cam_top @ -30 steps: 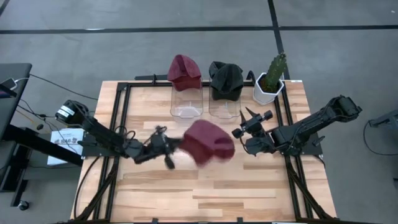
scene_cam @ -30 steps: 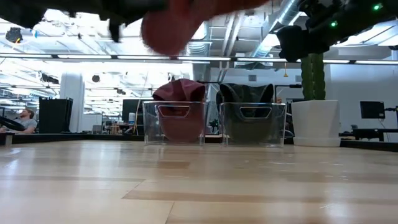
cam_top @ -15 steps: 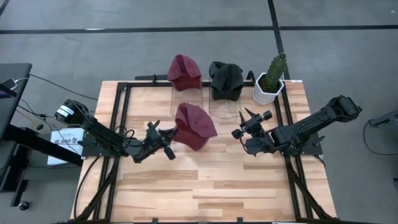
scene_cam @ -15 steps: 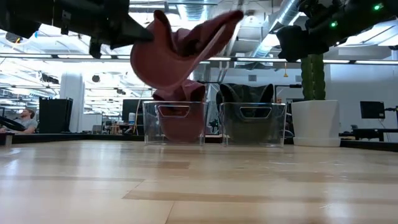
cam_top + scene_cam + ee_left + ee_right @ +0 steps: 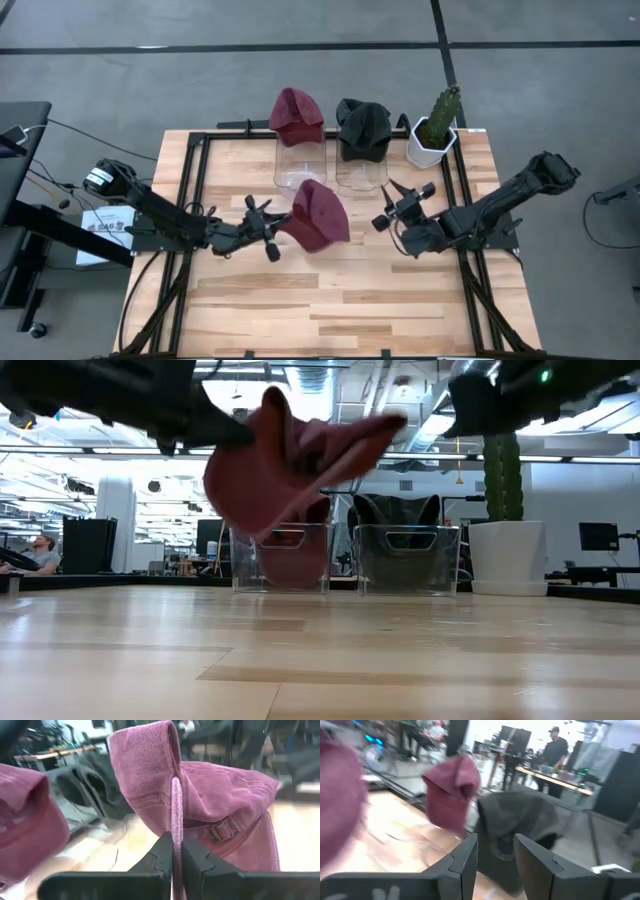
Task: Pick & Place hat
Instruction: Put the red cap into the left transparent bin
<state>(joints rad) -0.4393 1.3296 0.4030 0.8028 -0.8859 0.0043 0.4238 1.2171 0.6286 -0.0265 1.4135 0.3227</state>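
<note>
Your left gripper [image 5: 276, 228] is clamped tight on a thin fold of the maroon hat [image 5: 318, 215], and in the left wrist view you can see the two dark fingers [image 5: 162, 857] pinching the fabric edge with the hat [image 5: 200, 805] hanging beyond them, its strap buckle [image 5: 222, 827] facing the camera. From above, the gripper sits a little toward nine o'clock of the table's centre, and the hat it carries hangs at its three o'clock side, lifted clear of the wooden table [image 5: 330, 300]; the low view confirms the hat [image 5: 290, 465] is up in the air above the tabletop [image 5: 320, 650]. At twelve o'clock from the carried hat stand two clear bins: the left bin [image 5: 299, 165] has a second maroon hat [image 5: 296, 115] draped over its far rim, and the right bin [image 5: 362, 168] has a black hat [image 5: 362, 127] on its far rim. Further toward one o'clock you have a cactus in a white pot [image 5: 435, 135] near the table's far right corner. Your right gripper [image 5: 403, 200] waits at three o'clock of the carried hat, well apart from it, its fingers [image 5: 465, 862] part-way apart and holding nothing. A person [image 5: 40, 553] sits in the room beyond the table at the far left of the low view.
</note>
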